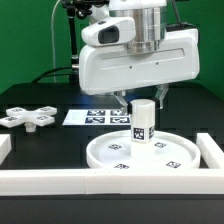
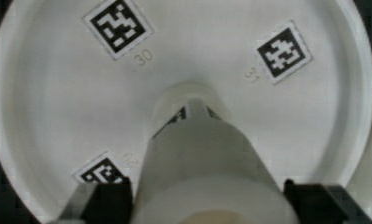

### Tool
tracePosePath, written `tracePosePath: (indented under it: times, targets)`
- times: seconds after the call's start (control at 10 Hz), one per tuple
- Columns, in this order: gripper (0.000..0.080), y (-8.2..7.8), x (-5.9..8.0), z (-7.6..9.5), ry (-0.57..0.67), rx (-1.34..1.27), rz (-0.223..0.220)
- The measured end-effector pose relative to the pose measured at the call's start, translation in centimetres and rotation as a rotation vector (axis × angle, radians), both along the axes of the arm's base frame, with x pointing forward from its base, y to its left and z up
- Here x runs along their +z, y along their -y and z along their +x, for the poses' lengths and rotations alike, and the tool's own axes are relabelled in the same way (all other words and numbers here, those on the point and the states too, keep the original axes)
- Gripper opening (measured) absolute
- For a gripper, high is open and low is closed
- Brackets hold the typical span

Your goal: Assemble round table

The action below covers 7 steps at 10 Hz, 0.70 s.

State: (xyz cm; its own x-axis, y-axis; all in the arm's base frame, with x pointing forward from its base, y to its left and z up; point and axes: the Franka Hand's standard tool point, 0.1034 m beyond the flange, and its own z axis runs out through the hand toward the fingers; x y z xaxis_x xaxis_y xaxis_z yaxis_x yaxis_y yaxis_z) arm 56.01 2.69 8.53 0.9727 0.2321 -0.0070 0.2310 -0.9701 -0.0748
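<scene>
The round disc (image 1: 108, 156) lies flat on the black table, and the short cylinder leg (image 1: 144, 122) stands upright at its middle. My gripper (image 1: 141, 103) hangs straight above, with its fingers on either side of the leg's top. No gap shows on either side, so it is closed on the leg. In the wrist view the leg (image 2: 204, 150) rises from the disc (image 2: 183, 50) between the two black fingertips (image 2: 108, 200) of the gripper (image 2: 206, 205). The cross-shaped base (image 1: 28, 116) lies apart at the exterior view's left.
The marker board (image 1: 95, 117) lies behind the disc. A long white rail (image 1: 40, 182) runs along the front, and another (image 1: 212, 150) stands at the exterior view's right, close to the disc's rim.
</scene>
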Motion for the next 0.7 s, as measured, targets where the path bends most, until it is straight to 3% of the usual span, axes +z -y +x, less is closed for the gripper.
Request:
tracePosePath:
  times: [0.2, 0.7]
  targets:
    - [0.0406, -0.05, 0.00, 0.00, -0.003, -0.044, 0.002]
    - [0.0409, -0.63, -0.09, -0.31, -0.055, -0.720, 0.069]
